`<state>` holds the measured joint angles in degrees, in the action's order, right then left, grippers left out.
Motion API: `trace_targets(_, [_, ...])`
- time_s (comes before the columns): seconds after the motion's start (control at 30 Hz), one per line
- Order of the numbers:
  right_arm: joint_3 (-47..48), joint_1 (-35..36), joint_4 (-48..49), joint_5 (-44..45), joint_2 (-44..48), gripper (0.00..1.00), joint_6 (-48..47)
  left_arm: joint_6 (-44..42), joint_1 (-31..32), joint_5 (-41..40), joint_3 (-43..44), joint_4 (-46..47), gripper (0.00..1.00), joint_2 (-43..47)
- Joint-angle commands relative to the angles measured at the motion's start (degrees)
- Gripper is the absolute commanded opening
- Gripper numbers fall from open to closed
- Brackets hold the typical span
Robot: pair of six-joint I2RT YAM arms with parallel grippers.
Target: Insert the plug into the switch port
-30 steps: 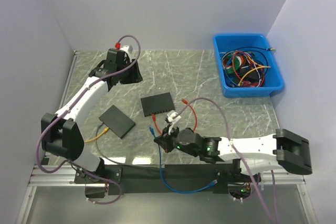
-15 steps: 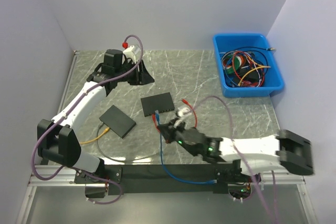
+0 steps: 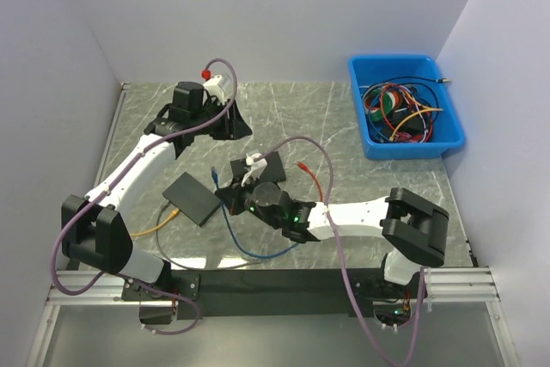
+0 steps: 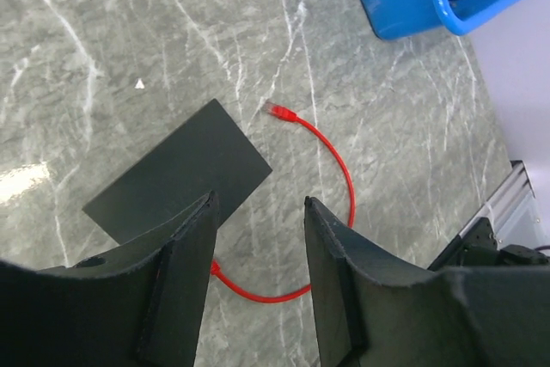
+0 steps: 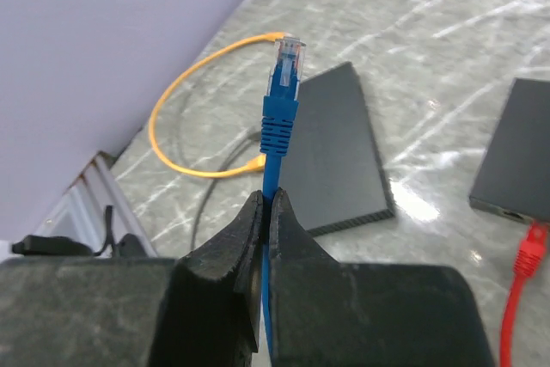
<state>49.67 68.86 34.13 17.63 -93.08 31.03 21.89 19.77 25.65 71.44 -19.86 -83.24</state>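
Note:
My right gripper (image 5: 266,201) is shut on a blue cable just below its blue plug (image 5: 284,75), which sticks up past the fingertips with its clear tip free. In the top view that gripper (image 3: 226,194) hovers between two flat black switch boxes, with the plug (image 3: 214,174) pointing toward the back wall. The left box (image 3: 191,198) has a yellow cable (image 5: 185,100) at its edge. The right box (image 3: 268,167) is partly under my right arm and has a red plug (image 5: 532,243) at its side. My left gripper (image 4: 258,205) hangs open and empty above that box (image 4: 176,174).
A red cable (image 4: 345,186) curls on the marble table (image 3: 344,126) right of the boxes. A blue bin (image 3: 405,107) of mixed wires sits at the back right. The blue cable loops along the table (image 3: 258,251) toward the near edge. Walls close the left and back.
My right arm has swung left with the blue cable, from in front of the right box to the gap between the boxes. The left gripper shifted slightly right and its jaws narrowed a little.

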Motion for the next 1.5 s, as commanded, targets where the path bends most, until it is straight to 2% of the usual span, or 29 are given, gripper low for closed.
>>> trace_targets(0.0, [-1.4, -1.0, 4.0, -2.6, 1.5, 0.0, -1.0, -0.7, 0.2, -3.7, 0.2, 0.1, 0.5, 0.9])
trace_targets(0.17, [-9.1, -1.0, 4.2, 0.4, 9.3, 0.0, -2.4, -0.2, 0.2, -3.9, 0.8, -0.4, 0.48, 0.0])
trace_targets(0.3, [-12.7, -0.8, 2.0, 2.3, 15.6, 0.0, -4.4, 0.1, 0.3, 1.3, 0.6, 0.7, 0.48, -0.3])
trace_targets(0.33, [-12.9, -0.7, 1.3, 4.2, 16.6, 0.0, -4.8, 0.1, 0.4, 3.9, 0.6, 0.7, 0.48, -0.3])
trace_targets(0.57, [-11.1, -1.5, -6.3, 14.2, 20.7, 0.0, -6.9, -0.9, 1.8, 6.9, 0.0, 1.7, 0.48, 0.9])
trace_targets(1.07, [-9.2, -6.9, -8.4, 9.3, 22.1, 0.0, -7.6, -2.6, 5.0, 9.7, 0.0, 1.5, 0.48, 1.1])
trace_targets(1.47, [-8.4, -7.7, -8.0, 8.2, 20.9, 0.0, -8.0, -2.8, 5.8, 10.2, -0.3, 2.1, 0.49, 1.7])
